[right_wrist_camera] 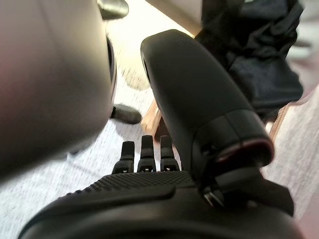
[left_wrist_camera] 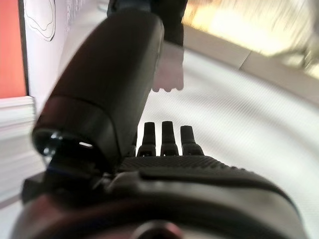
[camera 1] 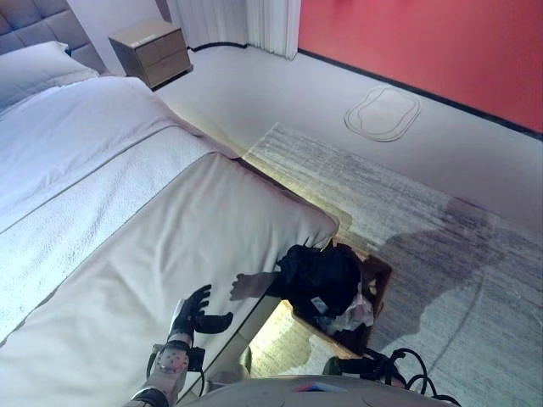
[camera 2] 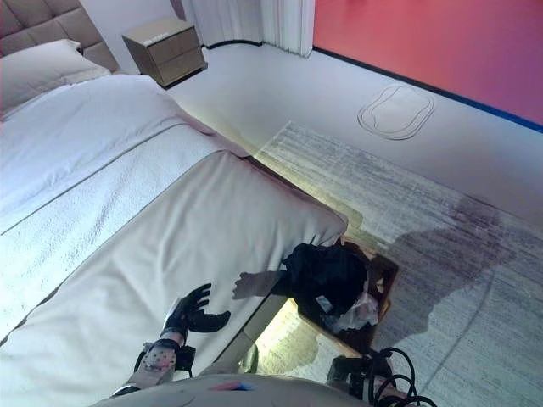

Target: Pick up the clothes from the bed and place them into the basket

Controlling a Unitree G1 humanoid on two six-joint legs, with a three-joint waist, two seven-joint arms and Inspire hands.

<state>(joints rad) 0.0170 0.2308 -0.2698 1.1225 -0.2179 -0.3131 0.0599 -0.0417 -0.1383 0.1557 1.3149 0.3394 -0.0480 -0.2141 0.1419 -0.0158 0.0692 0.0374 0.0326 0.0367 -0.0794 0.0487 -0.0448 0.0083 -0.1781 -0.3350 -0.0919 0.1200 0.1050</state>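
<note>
A heap of dark clothes (camera 1: pixel 325 275) with a pale piece (camera 1: pixel 356 314) lies in the brown basket (camera 1: pixel 381 273) on the floor at the foot of the bed (camera 1: pixel 170 246). My left hand (camera 1: pixel 193 314) hovers over the beige cover near the bed's foot edge, left of the basket, fingers spread and open, holding nothing. In the left wrist view its fingers (left_wrist_camera: pixel 167 137) point straight toward the dark clothes (left_wrist_camera: pixel 169 15). My right hand (right_wrist_camera: pixel 149 154) is open and empty above the rug, with the dark clothes (right_wrist_camera: pixel 259 55) just beyond its thumb.
A pillow (camera 1: pixel 34 72) and grey headboard lie at the bed's far end, with a wooden nightstand (camera 1: pixel 153 51) beside them. A grey rug (camera 1: pixel 424 203) covers the floor to the right. An oval outline (camera 1: pixel 383 112) marks the floor near the red wall.
</note>
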